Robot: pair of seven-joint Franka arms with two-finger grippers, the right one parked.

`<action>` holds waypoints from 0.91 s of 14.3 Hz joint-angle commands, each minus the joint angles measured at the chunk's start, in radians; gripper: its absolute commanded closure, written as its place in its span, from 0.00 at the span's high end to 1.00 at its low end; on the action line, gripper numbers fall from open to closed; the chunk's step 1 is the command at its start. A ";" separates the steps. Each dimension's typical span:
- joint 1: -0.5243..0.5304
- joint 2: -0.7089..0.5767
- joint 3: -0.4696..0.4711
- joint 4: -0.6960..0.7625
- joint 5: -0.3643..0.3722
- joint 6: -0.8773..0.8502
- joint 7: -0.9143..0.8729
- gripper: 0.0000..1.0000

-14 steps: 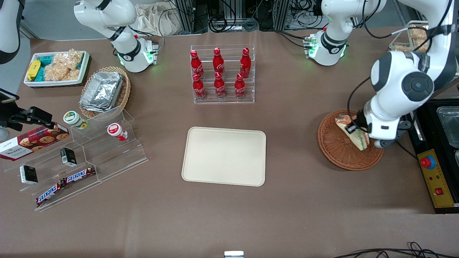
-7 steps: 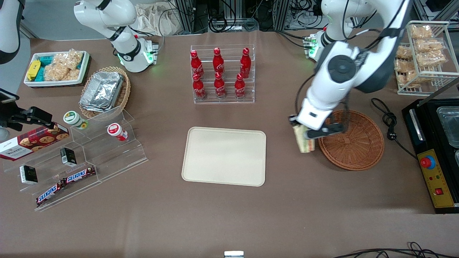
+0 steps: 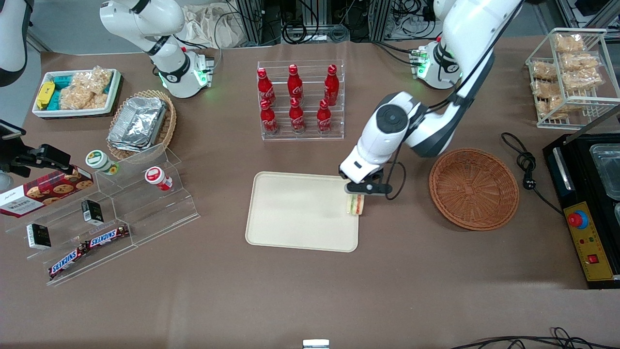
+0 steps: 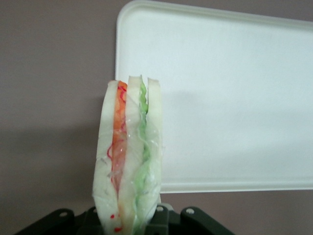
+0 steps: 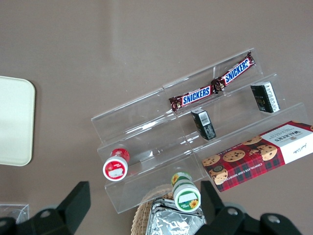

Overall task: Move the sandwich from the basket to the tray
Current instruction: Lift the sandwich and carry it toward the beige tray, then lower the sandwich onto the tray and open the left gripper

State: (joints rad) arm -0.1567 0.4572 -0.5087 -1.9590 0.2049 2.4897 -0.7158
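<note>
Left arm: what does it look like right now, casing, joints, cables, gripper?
The left arm has glossy white rounded casing, dark grey joint caps and black bands. A thin black cable loops beside the wrist. Its base glows green. The gripper, over the tray's edge nearest the basket, is black.

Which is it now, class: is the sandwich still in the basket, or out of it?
Out. The gripper holds the sandwich over the tray's edge; the basket is empty.

Brown table (image 3: 310,300); cables (image 3: 310,29) above it

"SNICKERS" on two bars (image 5: 211,88) (acrylic shelf), "WALKERS" on cookie box (image 5: 259,156)
</note>
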 commanded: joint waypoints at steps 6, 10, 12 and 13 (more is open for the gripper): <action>-0.024 0.207 0.007 0.179 0.186 0.006 -0.060 0.00; -0.026 0.235 0.009 0.184 0.228 0.032 -0.120 0.99; -0.018 0.224 0.007 0.186 0.232 0.032 -0.123 1.00; -0.015 0.209 0.007 0.186 0.225 0.032 -0.132 1.00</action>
State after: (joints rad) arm -0.1680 0.6780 -0.5058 -1.7947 0.4114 2.5217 -0.8116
